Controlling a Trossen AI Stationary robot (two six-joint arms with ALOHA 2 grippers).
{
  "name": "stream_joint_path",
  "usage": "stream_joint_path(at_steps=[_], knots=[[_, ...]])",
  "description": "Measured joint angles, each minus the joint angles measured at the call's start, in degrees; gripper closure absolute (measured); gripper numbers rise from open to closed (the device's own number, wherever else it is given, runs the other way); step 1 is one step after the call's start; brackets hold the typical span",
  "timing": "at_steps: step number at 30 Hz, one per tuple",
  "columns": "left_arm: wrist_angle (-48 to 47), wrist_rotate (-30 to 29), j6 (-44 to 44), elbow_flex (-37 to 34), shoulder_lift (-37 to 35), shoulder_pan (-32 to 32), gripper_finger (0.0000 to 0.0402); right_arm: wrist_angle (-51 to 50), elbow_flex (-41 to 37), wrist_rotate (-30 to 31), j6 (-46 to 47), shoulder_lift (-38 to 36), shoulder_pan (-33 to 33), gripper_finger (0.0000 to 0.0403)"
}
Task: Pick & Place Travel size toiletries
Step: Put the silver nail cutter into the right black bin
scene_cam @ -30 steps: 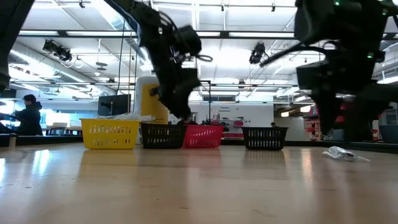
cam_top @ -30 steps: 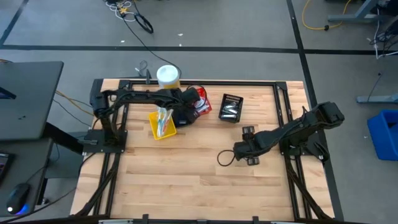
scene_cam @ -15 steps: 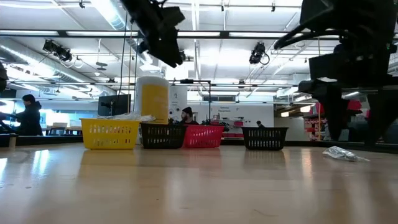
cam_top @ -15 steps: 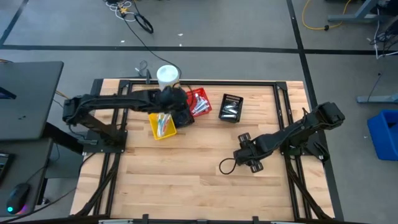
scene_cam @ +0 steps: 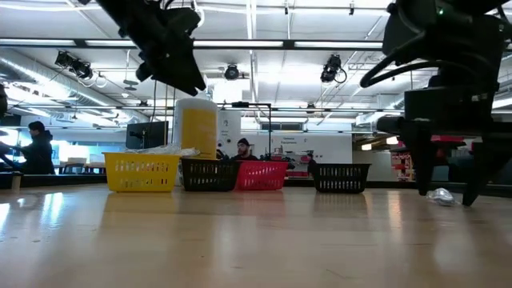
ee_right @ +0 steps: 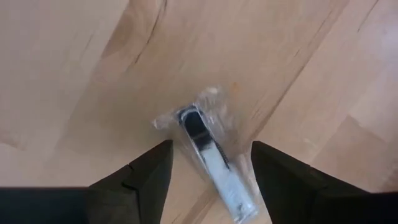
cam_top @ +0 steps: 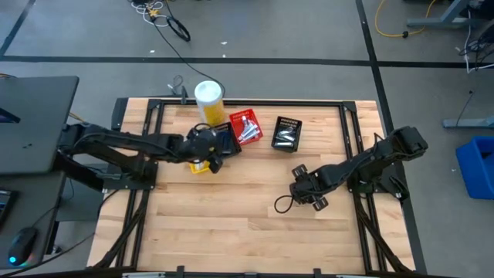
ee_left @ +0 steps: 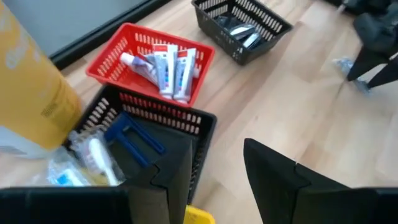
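One of the travel size toiletries, a clear-wrapped dark and white packet (ee_right: 205, 155), lies flat on the wood. My right gripper (ee_right: 211, 180) points down over it, open, with a finger on either side and not touching it; the low view shows this gripper (scene_cam: 446, 188) straddling the packet (scene_cam: 440, 194). My left gripper (ee_left: 214, 180) is open and empty, raised above the baskets (cam_top: 216, 152). White tubes (ee_left: 168, 62) lie in the red basket (ee_left: 106, 62), a dark blue stick (ee_left: 134, 137) in the near black basket (ee_left: 205, 121), and silvery packets (ee_left: 239, 28) in the far black basket (ee_left: 273, 22).
A tall yellow canister (cam_top: 208, 96) with a white lid stands at the table's far edge behind the baskets. The yellow basket (scene_cam: 142, 172) sits leftmost in the row. Bare wood stretches across the table's near half (cam_top: 231, 224). People show in the room beyond (scene_cam: 36, 148).
My left gripper has drawn back from over the red basket toward the table's left and has risen, now hanging over the yellow and near black baskets. My right gripper has rolled about its pointing line over the packet, so that its fingers now straddle it.
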Motion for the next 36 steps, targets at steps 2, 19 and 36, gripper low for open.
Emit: stream_joint_path(at_steps=[2,19,36], knots=[[2.71,0.03,-0.43,-1.81,-0.91,-0.61,0.0248,1.03,-0.4,-0.26,-1.05,-0.05,-0.66,0.0176],[6.99,-1.71,-2.22,-3.23,-1.32,-2.38,0.0248,2.34,-2.26,-8.55,1.27,0.25,-4.27,0.0319],[6.98,-3.46,-2.61,-3.23,-1.2,-4.73,0.0248,2.74,8.2,-6.83,1.14,0.24,-5.56,0.0341]])
